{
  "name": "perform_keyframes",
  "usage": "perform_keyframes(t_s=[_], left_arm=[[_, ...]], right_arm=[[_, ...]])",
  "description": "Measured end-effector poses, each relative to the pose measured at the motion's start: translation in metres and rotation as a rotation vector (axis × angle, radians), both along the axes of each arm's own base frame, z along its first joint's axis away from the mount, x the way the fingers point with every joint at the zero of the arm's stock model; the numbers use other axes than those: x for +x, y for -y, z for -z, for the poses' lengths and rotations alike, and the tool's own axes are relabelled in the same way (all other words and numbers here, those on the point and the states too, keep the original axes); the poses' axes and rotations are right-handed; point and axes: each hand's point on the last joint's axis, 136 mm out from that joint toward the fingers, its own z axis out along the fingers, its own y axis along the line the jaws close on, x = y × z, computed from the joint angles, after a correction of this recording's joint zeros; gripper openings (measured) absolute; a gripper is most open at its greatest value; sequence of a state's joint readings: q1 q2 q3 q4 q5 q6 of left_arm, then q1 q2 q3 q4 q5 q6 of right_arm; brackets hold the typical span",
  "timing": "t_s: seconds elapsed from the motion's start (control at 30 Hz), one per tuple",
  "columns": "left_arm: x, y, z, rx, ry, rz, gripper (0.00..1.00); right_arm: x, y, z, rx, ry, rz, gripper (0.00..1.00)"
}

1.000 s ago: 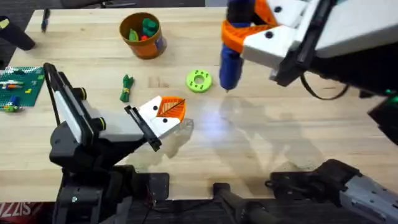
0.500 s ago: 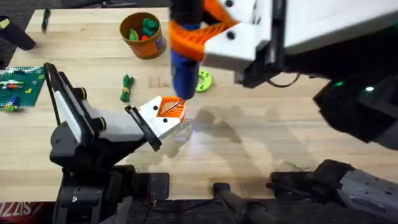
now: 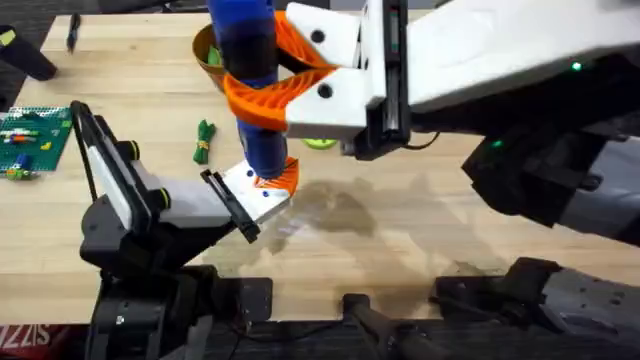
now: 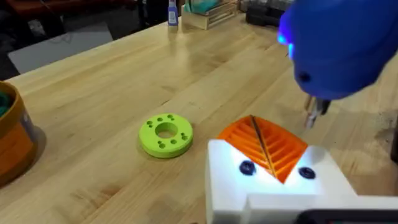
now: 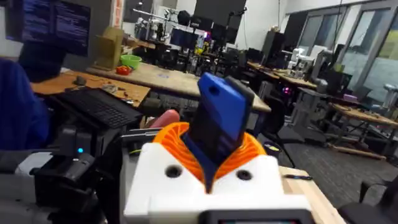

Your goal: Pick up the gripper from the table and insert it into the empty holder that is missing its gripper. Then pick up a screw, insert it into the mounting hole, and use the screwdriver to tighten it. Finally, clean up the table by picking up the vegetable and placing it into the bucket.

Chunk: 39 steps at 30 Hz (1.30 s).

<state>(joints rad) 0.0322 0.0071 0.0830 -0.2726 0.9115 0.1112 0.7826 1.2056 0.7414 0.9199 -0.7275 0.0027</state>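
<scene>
Two arms were busy over the table (image 3: 420, 240). Going left to right: vegetable (image 3: 204, 140) lay on the wood at the left, well short of the bucket (image 3: 207, 52) behind it, so cleanup was not done. Left gripper (image 3: 265, 190) sat low near the middle; its fingers were closed on each other with the orange pads (image 4: 264, 145) seated in their white blocks, judging by the left wrist view. So the insert step looked finished. Screwdriver (image 3: 248, 90) stood nearly upright just above that assembly, its metal tip (image 4: 314, 113) hanging close beside the orange wedge, not clearly touching. Right gripper (image 5: 208, 171) was clamped on the blue body of the screwdriver, orange pads on both sides. Green disc (image 4: 166, 134) lay on the wood just beside the assembly. Couldn't tell whether a screw was already in the hole; two dark spots showed on the white face. My read: tightening stage starting, then vegetable into bucket left.
</scene>
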Motion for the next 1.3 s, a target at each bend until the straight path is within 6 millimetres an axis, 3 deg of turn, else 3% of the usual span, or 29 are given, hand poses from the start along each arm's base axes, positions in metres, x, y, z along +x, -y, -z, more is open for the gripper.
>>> perform_keyframes(t_s=[0.27, 0.4, 0.73, 1.3], left_arm=[[0.0, 0.0, 0.0, 0.0, 0.0, 0.0, 0.007], [0.0, 0.0, 0.0, 0.0, 0.0, 0.0, 0.007], [0.0, 0.0, 0.0, 0.0, 0.0, 0.0, 0.007], [0.0, 0.0, 0.0, 0.0, 0.0, 0.0, 0.007]], right_arm=[[0.006, -0.019, 0.015, -0.037, -0.026, -0.021, 0.012], [0.006, -0.026, 0.014, -0.027, -0.012, -0.033, 0.012], [0.004, -0.026, -0.002, 0.019, 0.035, -0.036, 0.012], [0.019, -0.038, 0.018, -0.008, 0.011, -0.007, 0.012]])
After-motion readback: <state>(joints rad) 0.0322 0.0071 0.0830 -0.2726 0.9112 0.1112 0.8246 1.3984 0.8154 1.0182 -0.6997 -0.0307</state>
